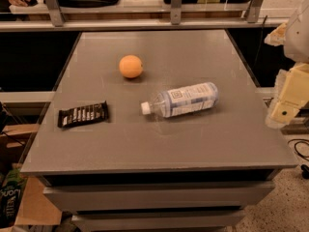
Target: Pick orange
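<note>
Orange [131, 66] sits on the grey counter [193, 139], back-left part, apart from lying bottle [181, 100] and dark wrapper [83, 114]. Hand [288, 98] hangs off counter's right edge, well away; it is open.

A clear bottle [181, 99] lies sideways (cap leftward) on the grey table [145, 144] — a black wrapper [83, 114] well apart, near its left edge

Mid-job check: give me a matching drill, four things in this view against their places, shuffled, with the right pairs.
1 orange
2 clear bottle
3 black wrapper
4 gripper

A off the right side of the table
B lying on its side, mid-table
C flat near the left edge
D farthest back on the tabletop

Pairs: 1-D, 2-B, 3-C, 4-A
</note>
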`<action>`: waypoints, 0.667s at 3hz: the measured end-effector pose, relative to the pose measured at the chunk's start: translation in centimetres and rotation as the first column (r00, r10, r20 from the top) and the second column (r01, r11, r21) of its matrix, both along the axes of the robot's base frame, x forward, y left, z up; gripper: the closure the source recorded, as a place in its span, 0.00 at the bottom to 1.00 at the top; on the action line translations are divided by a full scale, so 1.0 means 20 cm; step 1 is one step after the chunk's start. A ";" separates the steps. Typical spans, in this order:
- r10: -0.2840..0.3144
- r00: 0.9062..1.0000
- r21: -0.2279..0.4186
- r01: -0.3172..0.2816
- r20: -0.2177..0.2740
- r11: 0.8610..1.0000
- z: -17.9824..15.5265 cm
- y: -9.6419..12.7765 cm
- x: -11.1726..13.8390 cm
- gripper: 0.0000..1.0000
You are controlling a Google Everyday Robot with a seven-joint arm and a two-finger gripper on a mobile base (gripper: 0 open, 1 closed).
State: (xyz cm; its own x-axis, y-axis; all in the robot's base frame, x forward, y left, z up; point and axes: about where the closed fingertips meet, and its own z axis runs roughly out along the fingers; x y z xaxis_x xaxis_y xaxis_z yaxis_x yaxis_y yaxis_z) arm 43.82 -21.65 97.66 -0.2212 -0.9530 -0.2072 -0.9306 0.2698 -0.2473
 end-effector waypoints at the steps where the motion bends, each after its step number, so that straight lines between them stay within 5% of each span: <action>1: 0.000 1.000 0.000 0.000 0.000 1.000 0.00 0.00 0.00 0.00; 2: 0.053 0.998 -0.015 -0.053 0.021 0.999 0.04 0.03 0.06 0.00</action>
State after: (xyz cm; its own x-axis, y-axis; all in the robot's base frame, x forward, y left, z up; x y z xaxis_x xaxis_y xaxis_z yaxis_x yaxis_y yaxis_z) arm 44.93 -21.00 98.47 -0.1662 -0.9661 -0.1978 -0.9380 0.2168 -0.2707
